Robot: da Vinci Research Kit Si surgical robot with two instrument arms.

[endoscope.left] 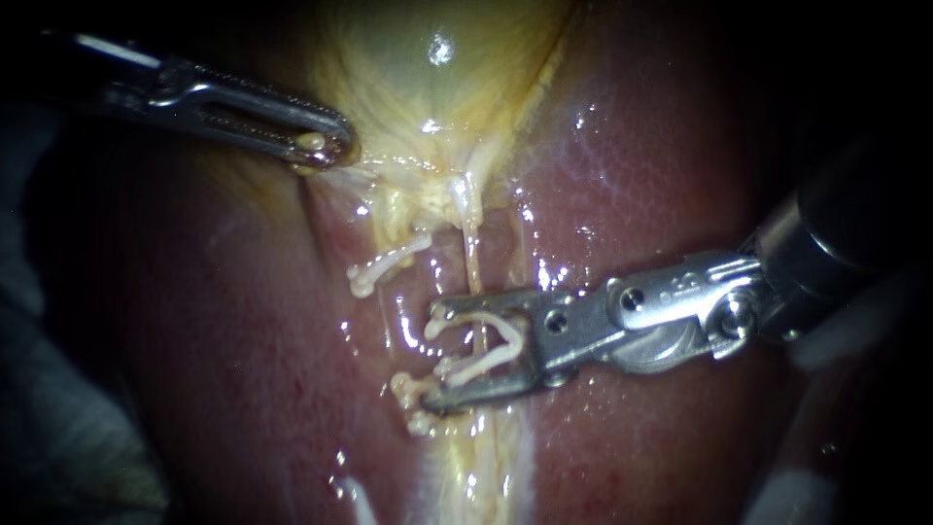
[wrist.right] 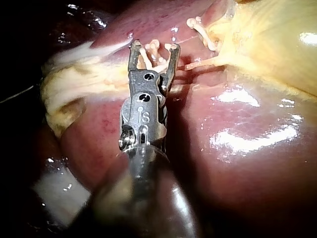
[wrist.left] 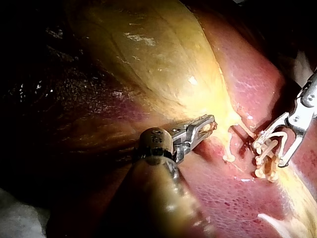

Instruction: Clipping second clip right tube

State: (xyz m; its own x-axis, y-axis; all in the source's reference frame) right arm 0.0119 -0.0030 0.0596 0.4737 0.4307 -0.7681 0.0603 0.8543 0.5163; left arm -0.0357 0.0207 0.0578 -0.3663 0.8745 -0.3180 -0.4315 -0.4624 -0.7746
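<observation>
White clip (endoscope.left: 481,362) held wide open in right instrument (endoscope.left: 437,355) jaws astride right tube (endoscope.left: 473,262), left instrument (endoscope.left: 326,146) jaws clamped on gallbladder (endoscope.left: 428,58).

Two instruments (endoscope.left: 326,146) (endoscope.left: 437,355), perhaps five clips (endoscope.left: 389,264) (endoscope.left: 486,350) (endoscope.left: 413,391), one gallbladder (endoscope.left: 437,92).

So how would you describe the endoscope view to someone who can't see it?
The right instrument's pincer holds a white clip open astride a thin pale tube on dark red liver. About four other clips sit close by, and the left instrument's pincer grips the yellowish gallbladder's edge.
</observation>
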